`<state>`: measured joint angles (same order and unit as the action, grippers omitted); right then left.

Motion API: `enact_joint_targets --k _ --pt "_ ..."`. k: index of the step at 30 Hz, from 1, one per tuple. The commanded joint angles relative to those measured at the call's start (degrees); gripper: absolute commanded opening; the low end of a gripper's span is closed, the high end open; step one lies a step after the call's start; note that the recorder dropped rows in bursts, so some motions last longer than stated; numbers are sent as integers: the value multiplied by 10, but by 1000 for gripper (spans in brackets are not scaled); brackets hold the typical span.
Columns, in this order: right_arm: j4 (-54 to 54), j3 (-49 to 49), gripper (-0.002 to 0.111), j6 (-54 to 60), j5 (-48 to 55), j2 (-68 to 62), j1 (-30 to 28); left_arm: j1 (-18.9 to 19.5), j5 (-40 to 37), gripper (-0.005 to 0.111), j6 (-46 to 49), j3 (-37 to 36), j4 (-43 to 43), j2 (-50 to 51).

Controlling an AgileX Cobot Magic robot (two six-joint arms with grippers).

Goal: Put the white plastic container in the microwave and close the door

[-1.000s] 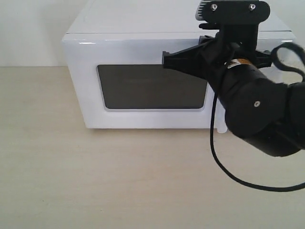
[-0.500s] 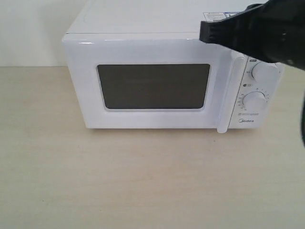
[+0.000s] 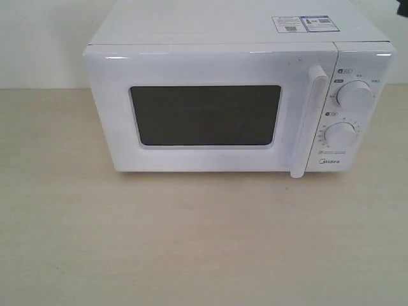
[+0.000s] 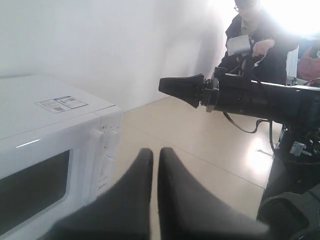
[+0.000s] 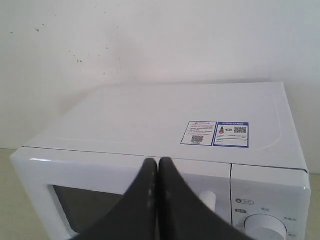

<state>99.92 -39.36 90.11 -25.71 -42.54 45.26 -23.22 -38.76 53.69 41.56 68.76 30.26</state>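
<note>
The white microwave (image 3: 191, 64) stands on the pale wooden table with its door (image 3: 111, 115) closed, the dark window (image 3: 205, 115) facing front and the bar handle (image 3: 306, 121) to its right. The white plastic container is out of view. No gripper shows in the exterior view. My right gripper (image 5: 158, 162) is shut and empty, hovering in front of and above the microwave (image 5: 150, 120), pointing at the door's top edge. My left gripper (image 4: 153, 152) is shut and empty, off to the side of the microwave (image 4: 30, 125). The right gripper (image 4: 181, 90) also shows there, held in the air.
Two round dials (image 3: 355, 97) (image 3: 341, 135) sit right of the handle, and stickers (image 3: 305, 23) lie on the microwave's top. A white wall stands behind. A person (image 4: 250, 35) stands beyond the right arm (image 4: 260, 97). The tabletop (image 3: 191, 242) stretches in front.
The right arm, which was in front of the microwave's dials and handle, has lifted away up and to the right, out of the exterior view. The door stays closed.
</note>
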Motion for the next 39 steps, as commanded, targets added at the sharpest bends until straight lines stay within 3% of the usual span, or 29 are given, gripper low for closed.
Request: enact_joint_targets --k 1,29,33,39 --pt "0 2 0 6 -1 7 -1 -2 2 4 -1 -4 8 -2" --pt "0 2 0 8 -5 13 -4 -2 2 4 -1 -4 8 -2" --pt "0 13 0 4 54 60 -63 -2 2 4 -1 -4 8 -2" --pt "0 68 0 2 145 157 -204 -2 2 4 -1 -4 8 -2"
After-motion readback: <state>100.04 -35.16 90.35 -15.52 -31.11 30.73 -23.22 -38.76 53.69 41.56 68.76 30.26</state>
